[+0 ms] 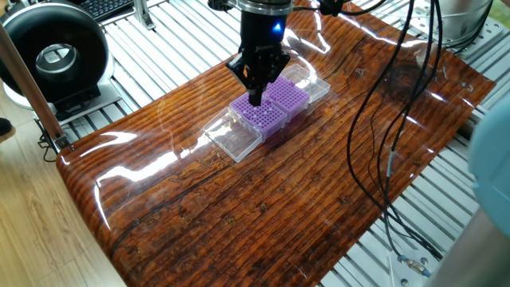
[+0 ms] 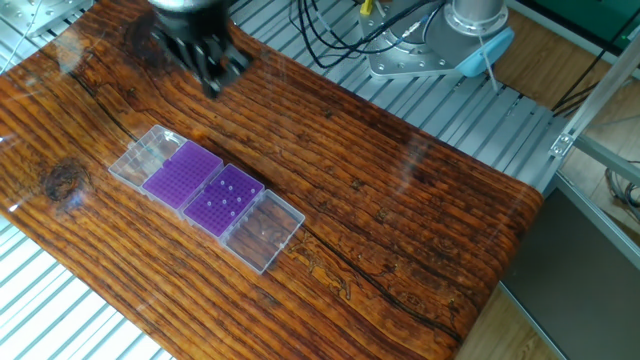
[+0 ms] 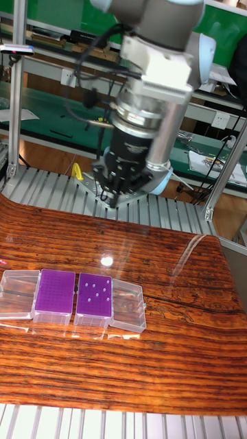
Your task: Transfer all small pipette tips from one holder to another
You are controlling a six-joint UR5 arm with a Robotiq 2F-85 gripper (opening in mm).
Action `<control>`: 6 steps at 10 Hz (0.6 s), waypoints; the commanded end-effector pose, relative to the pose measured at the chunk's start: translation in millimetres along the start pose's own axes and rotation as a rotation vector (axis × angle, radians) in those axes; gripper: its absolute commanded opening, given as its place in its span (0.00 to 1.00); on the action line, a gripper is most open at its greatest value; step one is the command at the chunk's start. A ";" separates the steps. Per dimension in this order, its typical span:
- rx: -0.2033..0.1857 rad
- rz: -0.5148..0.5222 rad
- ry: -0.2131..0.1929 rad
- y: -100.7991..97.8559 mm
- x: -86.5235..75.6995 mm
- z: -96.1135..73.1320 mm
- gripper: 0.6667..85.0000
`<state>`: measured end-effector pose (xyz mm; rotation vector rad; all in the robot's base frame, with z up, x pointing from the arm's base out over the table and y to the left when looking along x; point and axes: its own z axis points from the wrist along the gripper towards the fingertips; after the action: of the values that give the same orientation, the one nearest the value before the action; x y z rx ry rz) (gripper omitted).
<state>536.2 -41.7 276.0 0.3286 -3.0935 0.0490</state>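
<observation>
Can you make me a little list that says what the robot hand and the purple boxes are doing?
gripper: raised above the table, holding nothing visible; open or shut unclear
rack with tips: a few small white tips standing in it
other rack: no tips visible
clear lids: both folded open, lying flat
table: glossy wood grain
</observation>
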 end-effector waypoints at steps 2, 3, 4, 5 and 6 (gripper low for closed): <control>-0.013 -0.069 0.026 -31.9 8.7 -1.6 0.33; -0.003 -0.052 0.028 -30.4 0.9 2.8 0.33; -0.003 -0.048 0.014 -27.2 -9.7 4.7 0.33; -0.032 -0.036 0.002 -16.0 -18.5 4.2 0.34; -0.046 -0.018 -0.007 -6.2 -27.2 2.1 0.35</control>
<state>549.1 -59.6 273.6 0.3827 -3.0720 0.0352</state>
